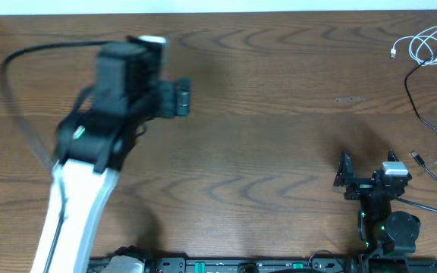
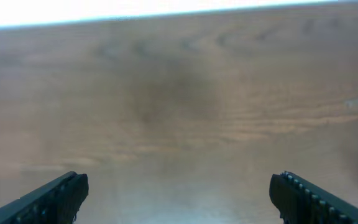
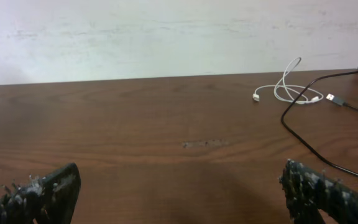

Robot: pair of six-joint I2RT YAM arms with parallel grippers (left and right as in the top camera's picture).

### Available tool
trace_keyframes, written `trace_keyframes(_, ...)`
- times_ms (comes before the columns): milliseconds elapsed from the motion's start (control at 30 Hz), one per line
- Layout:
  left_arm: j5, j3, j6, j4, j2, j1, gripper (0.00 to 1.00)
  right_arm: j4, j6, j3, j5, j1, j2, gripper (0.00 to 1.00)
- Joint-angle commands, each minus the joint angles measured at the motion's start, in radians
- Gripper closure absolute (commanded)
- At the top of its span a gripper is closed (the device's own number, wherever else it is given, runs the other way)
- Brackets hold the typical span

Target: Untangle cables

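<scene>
The white cable (image 1: pixel 424 47) lies in a small loose coil at the table's far right corner. It also shows in the right wrist view (image 3: pixel 289 92). The thin black cable (image 1: pixel 408 85) starts beside it and curves down the right side; in the right wrist view (image 3: pixel 284 117) its loop overlaps the white coil, with a plug end (image 3: pixel 332 98) next to it. My left gripper (image 1: pixel 181 97) is open and empty, raised over the left part of the table, with only bare wood between its fingers (image 2: pixel 179 199). My right gripper (image 1: pixel 345 176) is open and empty (image 3: pixel 179 186), well short of the cables.
The wooden table (image 1: pixel 264 129) ends at a pale wall along the back. Small plug ends (image 1: pixel 417 158) lie right of the right arm. A thick black robot wire (image 1: pixel 21 54) arcs over the left side. The arm bases stand at the front edge.
</scene>
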Motion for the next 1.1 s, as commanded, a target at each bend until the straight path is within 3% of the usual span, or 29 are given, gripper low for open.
trace_keyframes(0, 0.085, -0.153, 0.093, 0.099, -0.159, 0.104, 0.02, -0.004, 0.012, -0.003, 0.012, -0.006, -0.006, 0.01)
trace_keyframes(400, 0.112, -0.855, 0.098, 0.604, -0.797, 0.330, 0.02, -0.004, 0.012, -0.003, 0.012, -0.006, -0.006, 0.01)
trace_keyframes(733, 0.101, -1.245, 0.138, 0.802, -1.107, 0.337, 0.02, -0.004, 0.012, -0.003, 0.012, -0.006, -0.006, 0.01)
trace_keyframes(1067, 0.016, -1.431, 0.134, 0.827, -1.268, 0.279, 0.02, -0.004, 0.012, -0.003, 0.012, -0.006, -0.006, 0.01)
